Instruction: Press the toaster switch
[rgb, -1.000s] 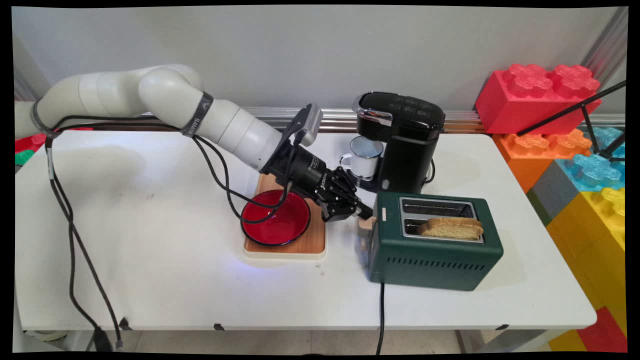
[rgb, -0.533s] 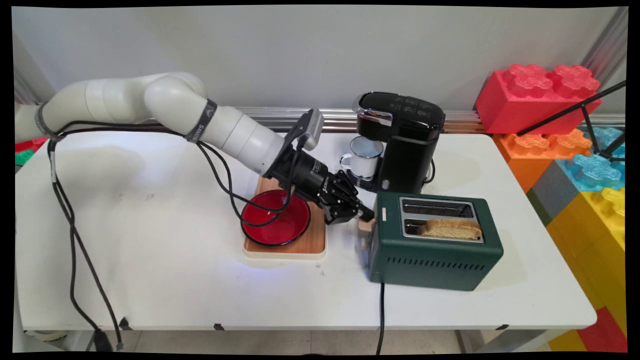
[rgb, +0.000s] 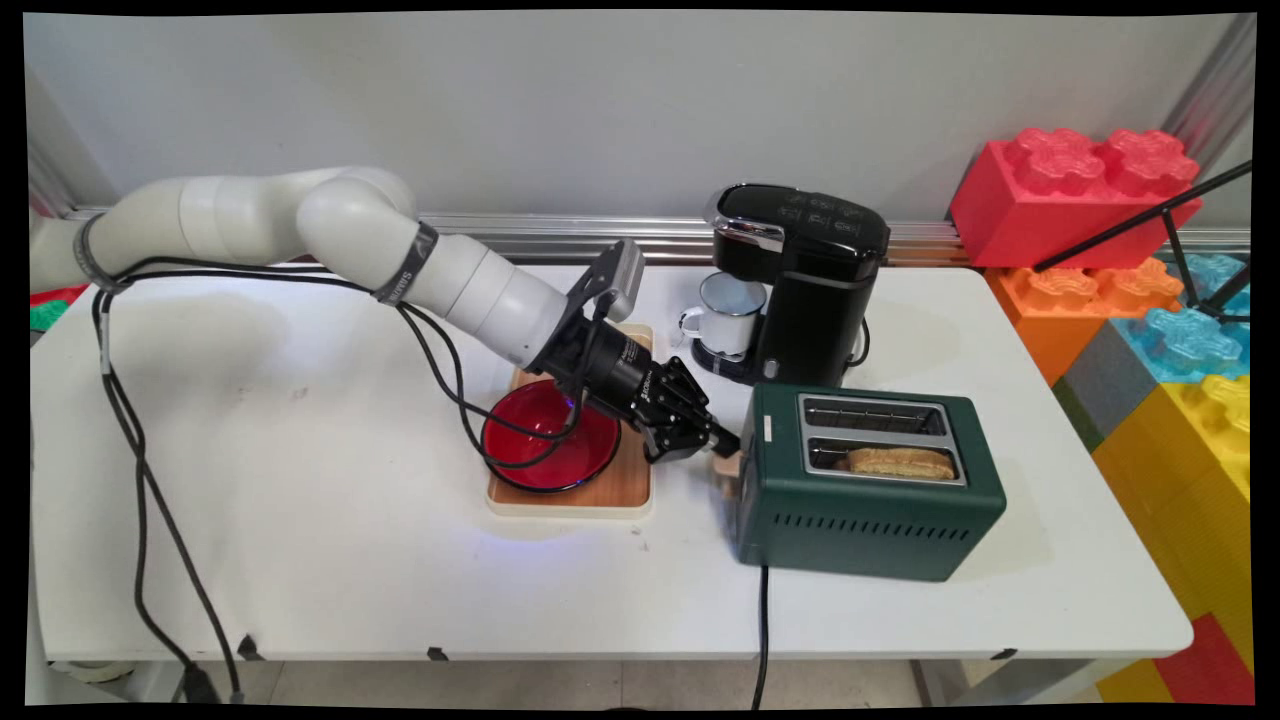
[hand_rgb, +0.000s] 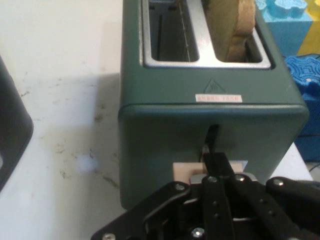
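Gripper (rgb: 722, 446): black, two-fingered, at end of white arm (rgb: 455, 285) reaching in from table's left side; fingers (hand_rgb: 215, 165) pressed together, tip resting on top of beige lever (rgb: 729, 467) at toaster's left end face. In hand view, lever (hand_rgb: 186, 171) seen low in its vertical slot, partly hidden behind the fingers.

Toaster (rgb: 868, 496): dark green, two slots, near centre of table's right half, toward near edge; black cord running off near edge. Slice of toast (rgb: 902, 462) sunk low in nearer slot, only its top edge showing; farther slot empty.

Red bowl (rgb: 550, 450): on wooden board (rgb: 610, 490) with pale rim, just left of gripper, near table's middle.

Coffee machine (rgb: 805, 280): black, at far edge behind toaster; white enamel mug (rgb: 728, 315) with dark rim standing on its tray.

Table (rgb: 300, 520): white, matt, faint scuff marks on left half and beside toaster; black cables (rgb: 140, 470) hanging from arm across left side and off near edge.

Room: plain pale wall (rgb: 560, 100) behind, aluminium rail (rgb: 560, 228) along its foot; large toy bricks (rgb: 1150, 290), red, orange, blue, yellow, stacked off table's right edge; black tripod legs (rgb: 1180, 225) crossing before them.
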